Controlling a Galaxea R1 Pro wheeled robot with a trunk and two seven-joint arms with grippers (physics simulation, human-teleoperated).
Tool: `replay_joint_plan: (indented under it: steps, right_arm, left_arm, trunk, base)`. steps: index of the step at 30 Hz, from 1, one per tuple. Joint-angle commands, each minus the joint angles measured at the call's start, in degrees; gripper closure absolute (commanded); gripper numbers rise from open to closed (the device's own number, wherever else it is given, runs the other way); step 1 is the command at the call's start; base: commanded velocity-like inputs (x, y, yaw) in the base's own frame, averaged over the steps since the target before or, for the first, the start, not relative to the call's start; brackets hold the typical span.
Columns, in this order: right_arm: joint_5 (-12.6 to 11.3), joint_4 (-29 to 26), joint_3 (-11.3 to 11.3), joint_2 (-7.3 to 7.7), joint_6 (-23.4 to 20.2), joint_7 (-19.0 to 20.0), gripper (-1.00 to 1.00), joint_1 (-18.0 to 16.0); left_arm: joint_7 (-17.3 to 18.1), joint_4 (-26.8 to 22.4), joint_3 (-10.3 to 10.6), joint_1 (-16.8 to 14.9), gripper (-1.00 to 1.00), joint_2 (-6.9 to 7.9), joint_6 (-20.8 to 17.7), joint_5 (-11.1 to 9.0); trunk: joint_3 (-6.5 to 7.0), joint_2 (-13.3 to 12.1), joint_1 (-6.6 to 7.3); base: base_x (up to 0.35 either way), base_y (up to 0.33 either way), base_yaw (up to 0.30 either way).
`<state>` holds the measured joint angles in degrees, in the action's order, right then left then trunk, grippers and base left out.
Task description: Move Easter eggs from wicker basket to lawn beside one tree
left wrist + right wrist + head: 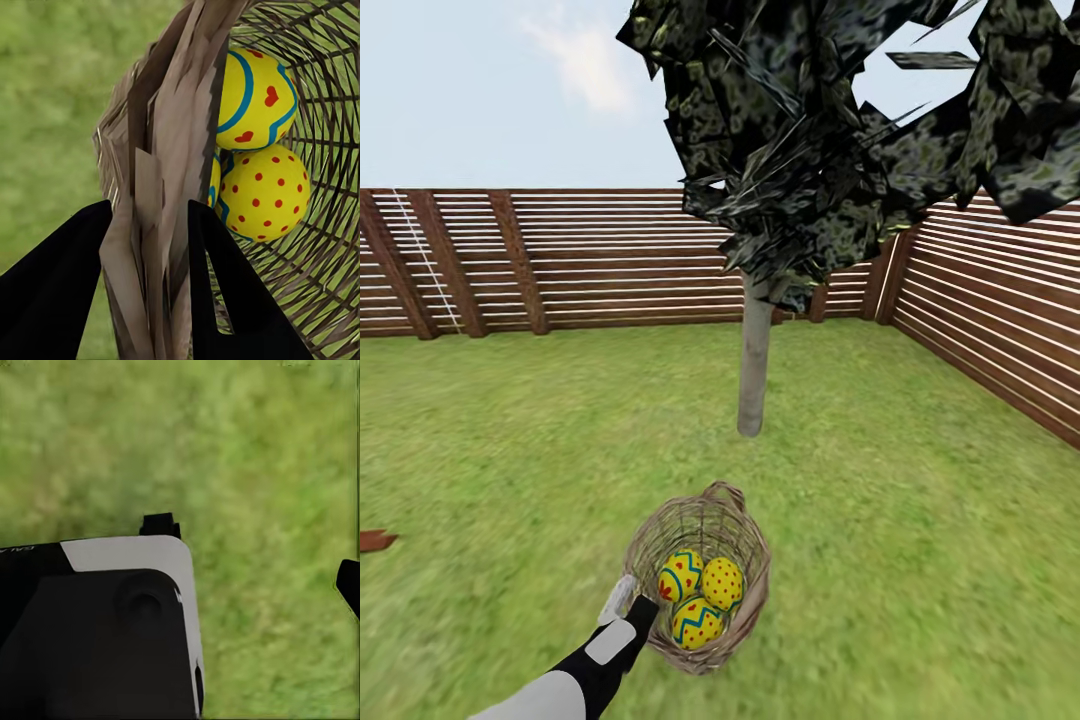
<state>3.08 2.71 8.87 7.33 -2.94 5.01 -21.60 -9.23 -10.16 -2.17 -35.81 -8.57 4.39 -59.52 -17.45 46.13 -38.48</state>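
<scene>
Left end effector (150,247) closed on the near rim of the wicker basket (745,560), one dark finger (56,285) outside the woven wall and the other inside, twigs pinched between. Just beyond the inner finger, down in the bowl: the three Easter eggs (700,595), packed touching, none yet on the lawn (920,520). Further ahead of the grip, well apart across open grass: the tree (754,360) with its pale trunk, fence (560,260) behind. Risk from here: thin, loose weave flexing or slipping out of a single-edge pinch, tilting the basket and rolling eggs out short of the trunk; equally, eggs jostling toward the held side. Head view alone giving the tree, the egg count and the gap to cover; left wrist view alone giving the finger placement on the rim, with only two eggs plain and a sliver of the third. Right wrist view: grass under dark arm housing (97,630), right end effector's opening impossible to tell.
</scene>
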Motion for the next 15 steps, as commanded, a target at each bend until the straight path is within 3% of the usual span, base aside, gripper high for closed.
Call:
replay_joint_plan:
  steps: [1,15]
  right_arm:
    - [0.25,0.14,0.47,0.04,1.03,0.18,-1.0,0.2]
    - [0.79,-0.57,0.48,0.03,2.36,0.34,-1.0,1.13]
  left_arm:
    - [-0.17,-0.12,-0.21,-0.04,1.0,-0.04,0.09,0.02]
    - [-0.17,-0.12,-0.21,-0.04,1.0,-0.12,0.09,0.02]
  trunk:
    - [-0.06,0.05,-0.04]
    - [-0.06,0.05,-0.04]
  base:
    - [0.306,-0.094,0.0]
    - [0.307,-0.093,0.0]
